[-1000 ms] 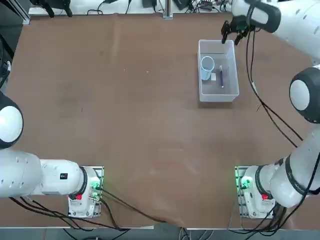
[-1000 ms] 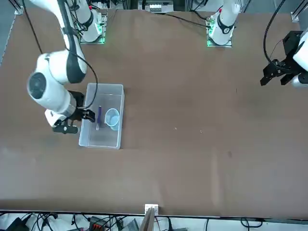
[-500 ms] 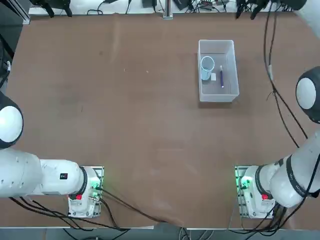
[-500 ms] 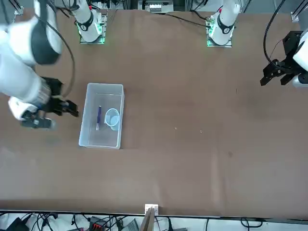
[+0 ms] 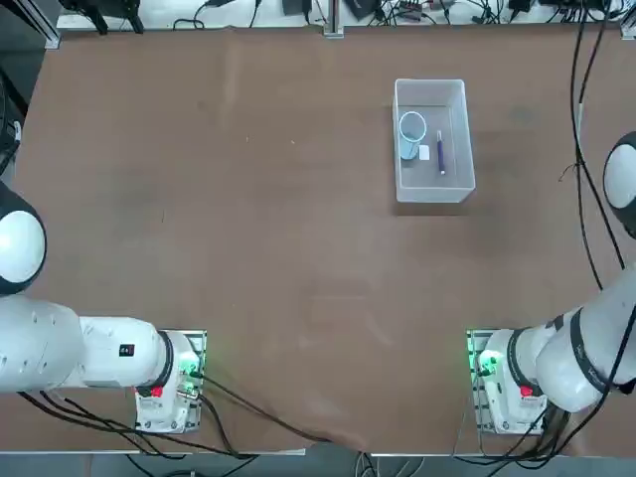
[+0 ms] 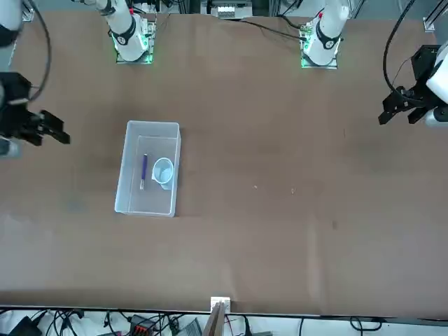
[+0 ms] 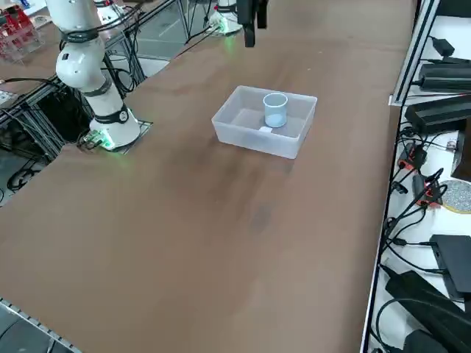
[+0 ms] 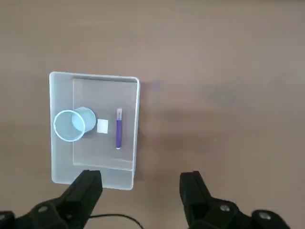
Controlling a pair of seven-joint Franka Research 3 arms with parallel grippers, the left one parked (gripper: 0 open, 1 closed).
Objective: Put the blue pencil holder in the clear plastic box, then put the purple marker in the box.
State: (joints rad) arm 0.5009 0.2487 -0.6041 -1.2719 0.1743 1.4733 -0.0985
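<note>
The right gripper is wide open and holds nothing. To its left, near the brown table's far edge, the clear plastic box has the small light-blue cup and thin purple marker, pointing near-to-far, inside. The job looks done, so the right arm, the nearer one, should keep away.

Counter: evenly and fairly brightly lit, brown surface clear in the top view
Counter sheen: soft pale patches in the front and right side views, no hard glare
Box shadow: faint and soft-edged, along its outer walls
Arm base lamps: small green glow in the top view
Wrist view: dimmer, flatter light; counter texture soft; box, cup and marker outlines readable
Light source: cannot be told
</note>
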